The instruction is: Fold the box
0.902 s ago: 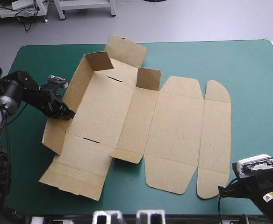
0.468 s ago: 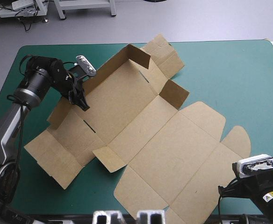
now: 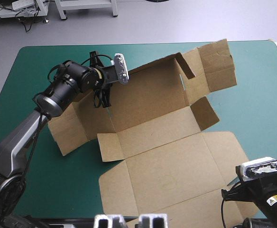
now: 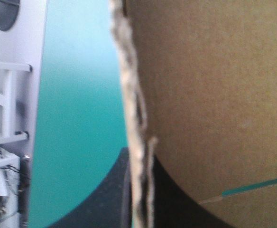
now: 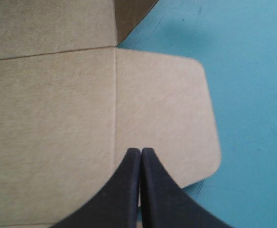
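High view shows the box (image 3: 167,142) lying opened out across the middle of the table (image 3: 252,85). It sits at a slant, with its lid panels flat and reaching the near edge, and one long wall (image 3: 148,90) raised on the far side. The left end effector (image 3: 103,99) pinches the top edge of that wall, partway along. In the left wrist view the board's edge runs straight between the black fingers, probably so the wall stays upright while the sheet is steered into place. The right end effector (image 5: 141,156) has its fingers pressed together on nothing, and it hangs over the box's rounded flap (image 5: 167,109) at the near right. It is likely parked there, ready to press down.
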Robot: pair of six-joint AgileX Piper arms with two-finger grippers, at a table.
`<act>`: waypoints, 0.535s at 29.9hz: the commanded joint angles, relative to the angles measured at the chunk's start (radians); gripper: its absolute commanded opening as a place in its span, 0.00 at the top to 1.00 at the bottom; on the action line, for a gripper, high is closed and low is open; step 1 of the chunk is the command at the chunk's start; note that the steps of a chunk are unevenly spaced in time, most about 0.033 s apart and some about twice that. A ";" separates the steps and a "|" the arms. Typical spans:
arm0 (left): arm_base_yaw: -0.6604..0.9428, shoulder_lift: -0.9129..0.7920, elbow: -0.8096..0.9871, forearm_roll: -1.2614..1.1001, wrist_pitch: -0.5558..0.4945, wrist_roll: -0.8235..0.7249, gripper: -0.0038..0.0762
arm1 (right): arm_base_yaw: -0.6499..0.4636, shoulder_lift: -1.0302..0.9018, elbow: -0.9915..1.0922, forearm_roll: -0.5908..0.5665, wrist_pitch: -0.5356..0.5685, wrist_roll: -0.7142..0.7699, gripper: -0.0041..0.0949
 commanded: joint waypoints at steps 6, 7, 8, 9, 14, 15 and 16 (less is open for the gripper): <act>-0.124 -0.049 -0.036 0.168 -0.158 -0.008 0.96 | -0.001 0.012 -0.026 0.029 -0.055 -0.001 0.97; -0.136 -0.049 -0.036 0.168 -0.158 -0.010 0.96 | -0.001 0.012 -0.026 0.029 -0.055 -0.001 0.97; -0.147 -0.049 -0.036 0.172 -0.161 -0.033 0.96 | -0.001 0.012 -0.026 0.029 -0.055 -0.001 0.97; -0.155 -0.049 -0.034 0.183 -0.168 -0.064 0.96 | -0.001 0.012 -0.026 0.029 -0.055 -0.001 0.97; -0.203 -0.068 0.033 0.347 -0.273 -0.204 0.96 | -0.001 0.012 -0.026 0.029 -0.055 -0.001 0.97; -0.211 -0.077 0.052 0.383 -0.291 -0.234 0.96 | -0.001 0.012 -0.026 0.029 -0.055 -0.001 0.97; -0.220 -0.086 0.081 0.428 -0.314 -0.272 0.96 | -0.001 0.012 -0.026 0.031 -0.055 -0.001 0.97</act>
